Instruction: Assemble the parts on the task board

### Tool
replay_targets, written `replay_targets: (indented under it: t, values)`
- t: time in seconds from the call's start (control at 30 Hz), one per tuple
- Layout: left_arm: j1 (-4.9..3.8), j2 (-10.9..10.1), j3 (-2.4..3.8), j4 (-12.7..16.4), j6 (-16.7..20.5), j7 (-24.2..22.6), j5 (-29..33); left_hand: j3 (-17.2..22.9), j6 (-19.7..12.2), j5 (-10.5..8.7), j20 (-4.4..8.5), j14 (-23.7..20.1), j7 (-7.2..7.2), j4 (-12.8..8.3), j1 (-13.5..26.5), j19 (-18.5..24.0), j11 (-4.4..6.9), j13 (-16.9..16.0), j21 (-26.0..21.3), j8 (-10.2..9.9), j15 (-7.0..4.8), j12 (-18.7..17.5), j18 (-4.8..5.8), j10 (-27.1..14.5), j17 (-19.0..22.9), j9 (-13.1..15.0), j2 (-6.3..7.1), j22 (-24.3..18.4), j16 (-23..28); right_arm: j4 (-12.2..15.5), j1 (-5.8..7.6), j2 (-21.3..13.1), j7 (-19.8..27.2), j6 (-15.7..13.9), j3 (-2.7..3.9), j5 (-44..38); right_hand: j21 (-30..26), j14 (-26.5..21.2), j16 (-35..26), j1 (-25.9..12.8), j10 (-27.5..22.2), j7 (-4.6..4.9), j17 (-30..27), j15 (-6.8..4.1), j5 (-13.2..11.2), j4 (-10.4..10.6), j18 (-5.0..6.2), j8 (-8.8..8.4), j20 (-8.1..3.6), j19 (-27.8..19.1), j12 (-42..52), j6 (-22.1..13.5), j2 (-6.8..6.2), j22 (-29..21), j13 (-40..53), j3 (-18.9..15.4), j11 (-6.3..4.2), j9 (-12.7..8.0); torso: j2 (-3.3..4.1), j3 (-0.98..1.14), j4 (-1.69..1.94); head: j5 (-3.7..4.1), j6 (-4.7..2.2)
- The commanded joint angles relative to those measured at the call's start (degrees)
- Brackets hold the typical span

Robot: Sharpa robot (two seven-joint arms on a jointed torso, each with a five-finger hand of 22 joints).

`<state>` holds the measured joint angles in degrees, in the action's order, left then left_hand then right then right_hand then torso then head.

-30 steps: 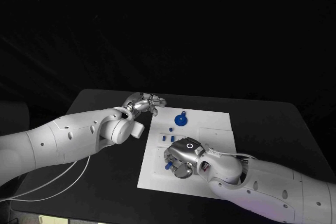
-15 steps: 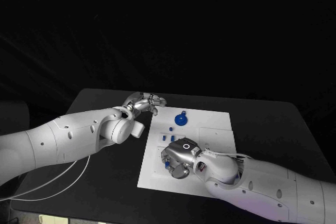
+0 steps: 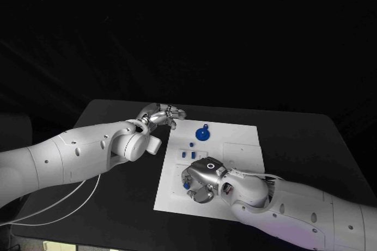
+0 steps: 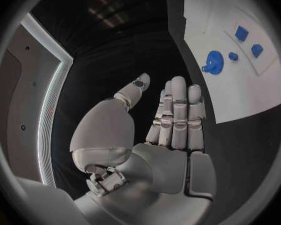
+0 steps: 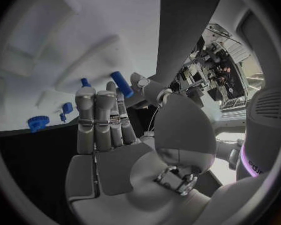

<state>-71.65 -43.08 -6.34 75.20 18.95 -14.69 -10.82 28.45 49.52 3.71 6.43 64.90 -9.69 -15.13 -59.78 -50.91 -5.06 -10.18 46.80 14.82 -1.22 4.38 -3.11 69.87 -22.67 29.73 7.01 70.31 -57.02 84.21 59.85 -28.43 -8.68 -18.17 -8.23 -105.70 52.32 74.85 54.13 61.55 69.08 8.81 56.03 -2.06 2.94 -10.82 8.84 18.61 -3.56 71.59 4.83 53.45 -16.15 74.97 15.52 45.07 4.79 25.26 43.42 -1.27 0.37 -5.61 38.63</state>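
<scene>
The right hand point(image 3: 201, 180), silver metal with jointed fingers, hangs low over the near left part of the board point(image 3: 236, 207). Its fingers point(image 5: 97, 120) lie straight and side by side, thumb apart, holding nothing. Just past their tips stand two blue pegs point(image 5: 122, 84), smooth short cylinders, on the flat white board. The left hand point(image 3: 161, 116) hovers over the black table point(image 3: 110, 115) beyond the board's far left corner, fingers straight and close together, thumb apart, empty. A round toothed blue gear point(image 3: 202, 134) with a small knob lies near the board's far edge. Two small blue blocks point(image 3: 188, 152) sit between gear and right hand.
</scene>
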Motion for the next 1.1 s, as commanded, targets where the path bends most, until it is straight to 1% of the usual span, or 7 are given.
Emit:
replay_targets:
  t: [0.03, 0.4, 0.6, 0.8, 0.97, 1.07, 1.1]
  values:
    - [-0.06, 0.0, 0.04, 0.2, -0.6, -0.5, 0.3, -0.2, -0.4, 0.02, 0.27, 0.3, -0.12, -0.1, -0.2, -0.2, -0.24, 0.0, -0.2, 0.2, 0.13, -0.2, -1.61, 0.0, -0.1, -0.1, -0.5, 0.1, 0.4, 0.3, -0.05, -0.3, 0.5, -2.8, -0.01, 0.8, -0.4, 0.0, 0.1, -0.2, -0.8, 0.16, -0.1, 0.41, 0.2, -0.1, 6.16, -0.39, 0.01, -0.6, -0.6, -0.9, -0.49, 0.8, -0.2, -0.8, 0.07, -0.2, 0.01, 0.05, -0.03, 0.07, -0.07]
    - [-0.06, -0.2, 0.01, 0.1, -0.7, -0.5, 0.3, -0.2, -0.5, 0.0, 0.26, 0.3, -0.13, -0.1, -0.2, -0.2, -0.25, 0.1, -0.2, 0.2, 0.14, -0.2, -1.61, 0.0, -0.1, -0.1, -0.48, 0.1, 0.4, 3.5, -0.01, -4.0, 2.0, -9.1, 0.22, 5.0, -0.9, -0.4, 0.0, 0.0, -3.1, 0.8, -0.5, 1.15, 0.2, -0.8, 6.16, -1.14, 0.06, -1.0, -1.1, -2.4, -0.93, 0.6, -1.2, -1.9, 0.83, -0.7, -0.02, 0.09, -0.05, 0.59, -0.45]
    - [-0.06, -0.5, 0.0, 0.2, -0.8, -0.6, 0.3, -0.2, -0.5, -0.01, 0.25, 0.3, -0.14, 0.0, -0.1, -0.2, -0.25, 0.1, -0.3, 0.2, 0.15, -0.2, -1.61, -0.1, -0.2, -0.1, -0.46, 0.1, 0.4, 7.1, 0.81, -9.6, 3.8, -8.5, 3.27, 15.2, -0.9, -0.4, 0.2, -0.1, -2.1, 0.76, -0.6, 0.93, 0.3, -0.5, 6.16, -0.98, 0.08, -0.9, -0.3, -2.3, -0.78, 0.6, -1.1, -2.1, 0.59, -0.7, -0.03, 0.05, -0.09, 1.36, -0.77]
    - [-0.04, -0.8, -0.06, 0.3, -0.9, -0.7, 0.3, -0.2, -0.5, -0.03, 0.25, 0.3, -0.15, 0.0, -0.1, -0.2, -0.26, 0.1, -0.3, 0.2, 0.15, -0.2, -1.61, -0.1, -0.2, -0.1, -0.45, 0.1, 0.4, 9.3, 3.72, -17.5, 2.2, -1.4, 5.6, 30.6, -0.5, 0.3, 0.7, -1.2, 4.4, 0.19, -0.8, -1.17, 0.7, 1.6, 6.16, -0.21, 0.02, 0.0, 3.8, -1.2, -0.05, 0.7, 1.7, -2.8, -1.65, -0.4, -0.11, 0.03, -0.23, 2.6, -1.14]
    - [0.05, -0.8, -0.17, 0.2, -1.2, -0.8, 0.6, -0.3, -0.5, -0.05, 0.24, 0.3, -0.15, 0.0, -0.1, -0.2, -0.26, 0.0, -0.3, 0.2, 0.15, -0.2, -1.6, 0.0, -0.2, -0.2, -0.43, 0.1, 0.5, 9.1, 6.07, -21.6, -1.7, 6.4, 5.8, 36.5, -0.2, 1.0, 1.2, -2.9, 10.7, -1.58, -0.9, -3.06, 1.1, 2.7, 6.16, 0.37, -0.43, 0.7, 13.1, -0.5, 1.24, 0.8, 9.8, -4.9, -3.85, 0.3, -0.27, 0.12, -0.4, 3.11, -1.23]
    - [0.14, -0.6, -0.21, 0.1, -1.4, -0.9, 0.6, -0.3, -0.5, -0.06, 0.23, 0.3, -0.16, 0.1, 0.0, -0.2, -0.26, 0.0, -0.3, 0.2, 0.15, -0.2, -1.59, 0.0, -0.2, -0.2, -0.43, 0.1, 0.5, 9.2, 6.68, -23.6, -5.5, 12.6, 5.79, 38.0, 0.9, 2.0, 3.4, -4.3, 6.4, -3.09, 0.2, -3.92, 1.0, 2.8, 6.16, 0.38, -1.08, 2.1, 28.1, -0.3, 1.1, 1.1, 25.4, -6.1, -4.55, 0.9, -0.34, 0.2, -0.41, 3.38, -1.33]
    - [0.17, -0.6, -0.24, 0.1, -1.4, -0.9, 0.6, -0.3, -0.5, -0.07, 0.22, 0.3, -0.16, 0.1, 0.1, -0.2, -0.25, 0.0, -0.3, 0.2, 0.15, -0.1, -1.58, 0.0, -0.2, -0.2, -0.43, 0.1, 0.5, 9.1, 6.78, -24.1, -6.5, 13.3, 5.78, 39.0, 1.1, 2.1, 4.2, -4.8, 4.9, -2.31, 0.8, -4.25, 0.7, 3.6, 6.16, 0.43, -1.17, 2.3, 31.6, -0.2, 2.53, 1.1, 29.1, -5.7, -5.01, 1.1, -0.37, 0.22, -0.43, 3.45, -1.25]
